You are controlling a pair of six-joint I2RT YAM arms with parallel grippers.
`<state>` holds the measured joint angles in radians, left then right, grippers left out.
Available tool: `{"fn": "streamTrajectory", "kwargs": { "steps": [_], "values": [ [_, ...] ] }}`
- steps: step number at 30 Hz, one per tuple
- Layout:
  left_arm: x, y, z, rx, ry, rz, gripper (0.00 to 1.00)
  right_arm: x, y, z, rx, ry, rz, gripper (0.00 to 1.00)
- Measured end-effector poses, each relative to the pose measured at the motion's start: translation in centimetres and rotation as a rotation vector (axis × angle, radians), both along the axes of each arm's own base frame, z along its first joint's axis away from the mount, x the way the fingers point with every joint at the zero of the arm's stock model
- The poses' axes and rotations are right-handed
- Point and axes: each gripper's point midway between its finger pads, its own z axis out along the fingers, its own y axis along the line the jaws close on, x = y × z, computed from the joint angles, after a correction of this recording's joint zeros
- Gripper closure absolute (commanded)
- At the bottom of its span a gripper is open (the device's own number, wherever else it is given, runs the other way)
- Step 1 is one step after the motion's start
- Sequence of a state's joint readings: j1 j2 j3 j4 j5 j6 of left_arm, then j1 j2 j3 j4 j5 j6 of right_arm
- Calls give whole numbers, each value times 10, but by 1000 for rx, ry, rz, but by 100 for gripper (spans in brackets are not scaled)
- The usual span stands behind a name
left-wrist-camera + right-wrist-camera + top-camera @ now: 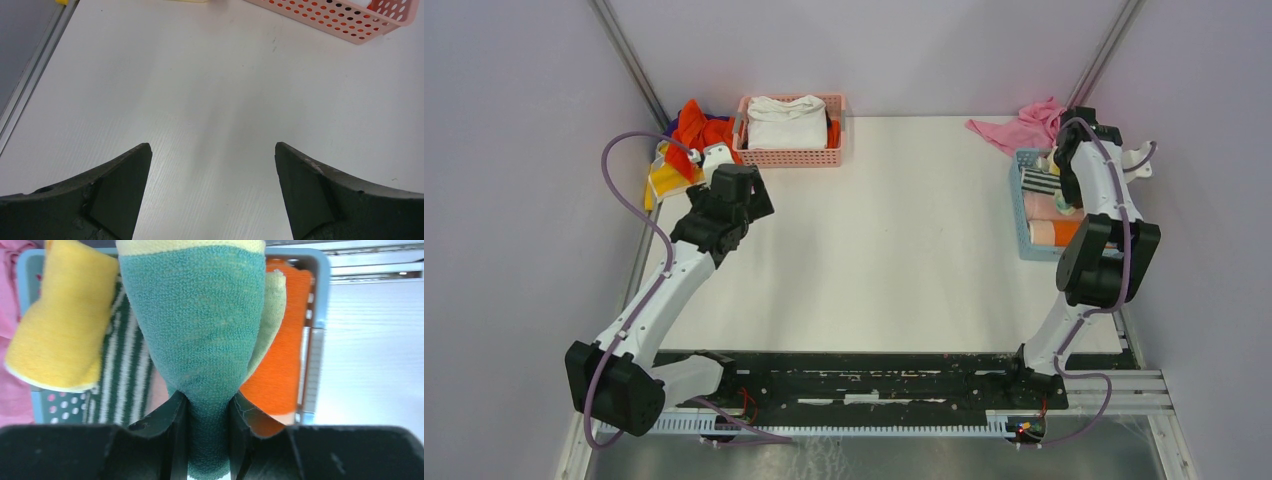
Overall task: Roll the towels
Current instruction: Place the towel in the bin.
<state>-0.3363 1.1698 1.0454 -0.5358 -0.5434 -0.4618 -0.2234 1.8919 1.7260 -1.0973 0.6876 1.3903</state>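
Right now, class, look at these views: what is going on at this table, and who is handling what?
The right gripper pinches a teal and pale yellow terry towel over the blue plastic basket, which already holds a rolled yellow towel and a rolled orange towel. The left gripper hangs open and empty over the white table, near the pink perforated basket.

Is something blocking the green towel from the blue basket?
Nothing stands between them, but the basket is crowded: a yellow roll, a striped roll and an orange roll lie behind the green towel in the right gripper.
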Motion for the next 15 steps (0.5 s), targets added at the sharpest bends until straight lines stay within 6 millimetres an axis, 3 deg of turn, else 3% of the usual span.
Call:
{"fn": "streamTrajectory", "kwargs": {
  "steps": [4,9,15],
  "values": [
    [0,-1,0,-2,0,-3,1,-24,5,1,12,47,-9,100],
    [1,-1,1,-4,-6,-3,1,-32,7,-3,20,95,-16,100],
    [1,-1,2,-5,-10,-2,1,-5,1,-21,33,151,-13,100]
  ]
}}
